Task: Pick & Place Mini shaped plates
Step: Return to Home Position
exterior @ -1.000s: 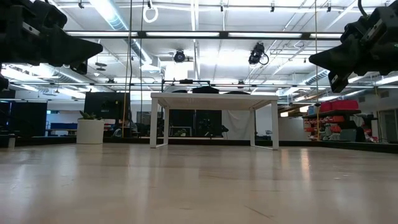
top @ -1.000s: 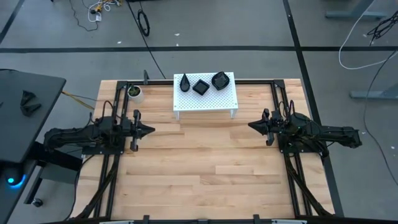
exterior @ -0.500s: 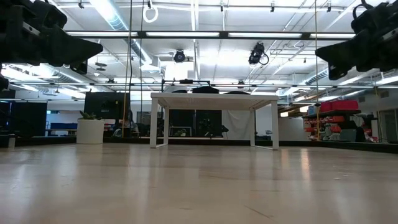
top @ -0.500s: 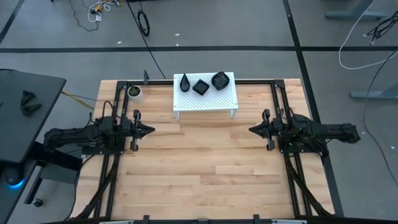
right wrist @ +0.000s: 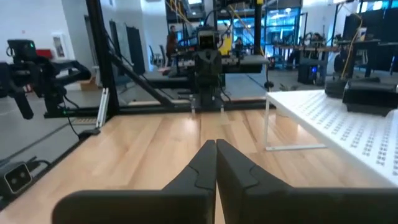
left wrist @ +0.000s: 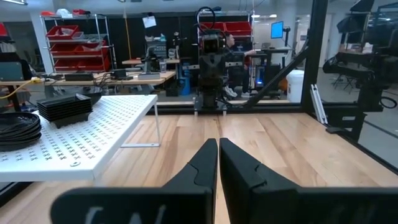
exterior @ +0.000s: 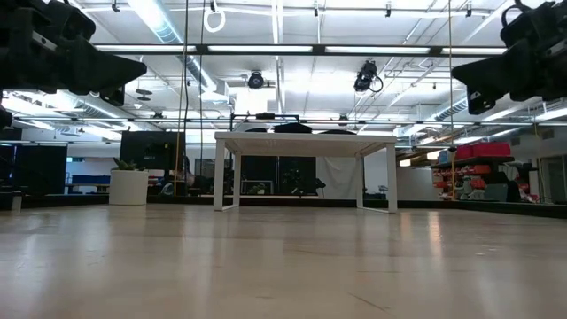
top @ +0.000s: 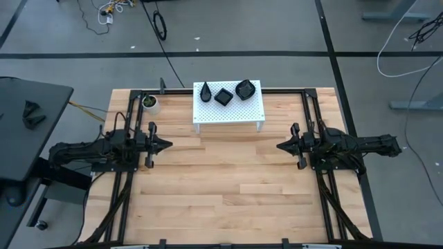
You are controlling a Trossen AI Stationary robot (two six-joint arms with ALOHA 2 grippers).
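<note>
Both arms hang over the table (top: 221, 197) with their tips aimed at each other across a wide stretch of wood. The left gripper (top: 168, 145) has its fingers pressed flat together on nothing. The right gripper (top: 279, 146) is the same, pinched together and carrying nothing (each wrist view shows just a thin seam between the fingers). The mini shaped plates (top: 224, 93) are all up on the white perforated shelf (top: 239, 112), well apart from either set of jaws and off to one side of the line between them, toward the table's far edge. There's a teardrop stack (top: 206, 91), a square stack (top: 223, 97) and a shell stack (top: 245, 88) in a row. A small white cup (top: 149, 102) sits on that same side of the left jaws, a bit behind their tips.
</note>
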